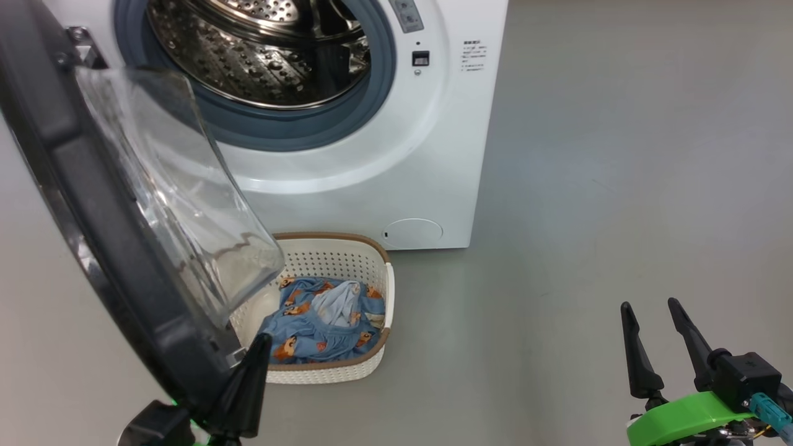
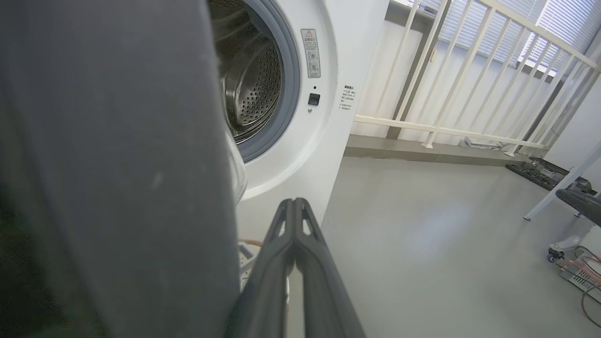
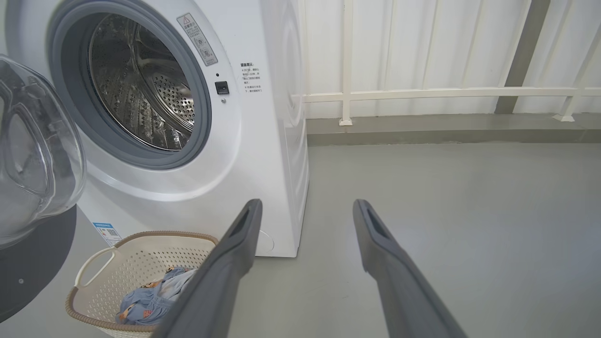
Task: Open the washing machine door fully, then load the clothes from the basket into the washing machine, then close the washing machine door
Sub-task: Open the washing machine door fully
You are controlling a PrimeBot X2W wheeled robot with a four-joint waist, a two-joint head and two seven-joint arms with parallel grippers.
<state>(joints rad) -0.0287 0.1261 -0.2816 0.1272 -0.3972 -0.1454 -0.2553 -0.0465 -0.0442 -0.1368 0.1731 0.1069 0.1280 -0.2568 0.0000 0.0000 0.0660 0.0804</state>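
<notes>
Laundry scene on a grey floor (image 1: 588, 186), seen from above and in front. One white front-loading washing machine (image 1: 347, 186) stands at the top of the head view. Its one steel perforated drum (image 1: 260, 56) is exposed inside one grey rubber ring (image 1: 297, 133). One washing machine door (image 1: 80, 204), round and glossy black, stands swung open on the left side of the opening. It hangs from a metal hinge (image 1: 80, 40) at the upper left, and its single clear glass bowl window (image 1: 186, 204) bulges toward the machine. One round flap (image 1: 413, 232) sits low on the machine's front.

One cream perforated basket (image 1: 347, 254) with a brown rim sits on the floor just in front of the machine, below the opening. The glass window overlaps its left part in the head view. One bundle of clothes (image 1: 322, 322), light blue with orange-brown bears and a pale patch, lies inside the basket.

Two pairs of dark fingers show. The left fingers (image 1: 248, 384) are pressed together with nothing between them, right beside the door's lower edge; contact cannot be told. The right fingers (image 1: 635, 353) are spread apart and empty, well to the right of the basket, above bare floor.

One white railing (image 3: 422, 94) runs behind the machine.
</notes>
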